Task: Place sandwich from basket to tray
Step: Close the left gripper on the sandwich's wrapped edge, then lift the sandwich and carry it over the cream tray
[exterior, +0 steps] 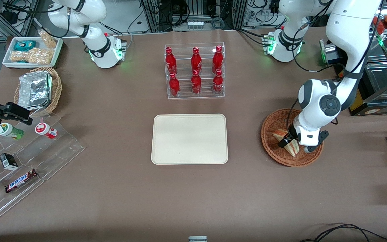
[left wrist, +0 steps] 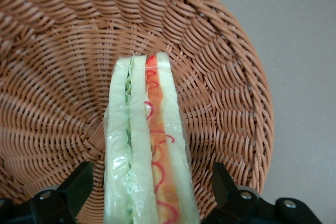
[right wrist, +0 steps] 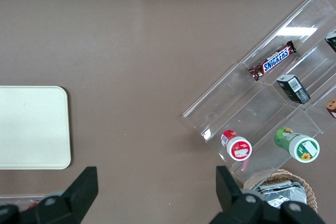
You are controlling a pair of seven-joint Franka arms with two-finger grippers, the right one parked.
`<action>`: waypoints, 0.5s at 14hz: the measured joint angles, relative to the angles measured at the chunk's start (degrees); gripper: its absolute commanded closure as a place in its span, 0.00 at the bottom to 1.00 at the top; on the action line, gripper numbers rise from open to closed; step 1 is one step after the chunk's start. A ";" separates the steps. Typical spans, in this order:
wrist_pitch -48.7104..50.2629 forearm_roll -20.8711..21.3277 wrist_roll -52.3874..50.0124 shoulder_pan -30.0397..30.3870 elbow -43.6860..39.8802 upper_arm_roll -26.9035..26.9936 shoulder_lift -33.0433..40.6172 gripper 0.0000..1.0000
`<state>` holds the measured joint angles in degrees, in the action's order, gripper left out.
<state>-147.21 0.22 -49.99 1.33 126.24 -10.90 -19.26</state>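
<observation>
sandwich (left wrist: pixel 149 150) stands on edge between the spread jaws (left wrist: pixel 152 195), neither finger visibly touching it, so it is not yet gripped and sits in the basket (left wrist: pixel 220 51). lifting and carrying remain, i judge. tray (exterior: pixel 189 138) lies bare, well apart toward the parked arm; bottle rack (exterior: pixel 195 71) stands farther off, clear of the route.

**Left Arm: External Appearance**

Glossy white shells with dark grey joint bands and a round grey cap above the claw (exterior: pixel 289 140). Claw fingers (left wrist: pixel 79 184) are black, with silver screws at their bases. Black cables trail along the links. Base ring glows green.
</observation>
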 measured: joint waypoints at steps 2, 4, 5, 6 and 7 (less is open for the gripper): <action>-0.12 0.00 -0.66 -0.05 0.00 0.00 -0.05 0.77; -0.12 0.00 -0.73 -0.05 -0.02 0.02 -0.04 0.86; -0.12 0.00 -0.74 -0.05 -0.05 0.02 0.00 0.89; -0.12 0.00 -0.75 -0.05 -0.10 0.02 0.10 0.95; 0.02 0.01 -0.74 -0.05 -0.19 0.02 0.28 1.00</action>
<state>-147.20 0.23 -50.73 1.28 126.05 -10.88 -18.98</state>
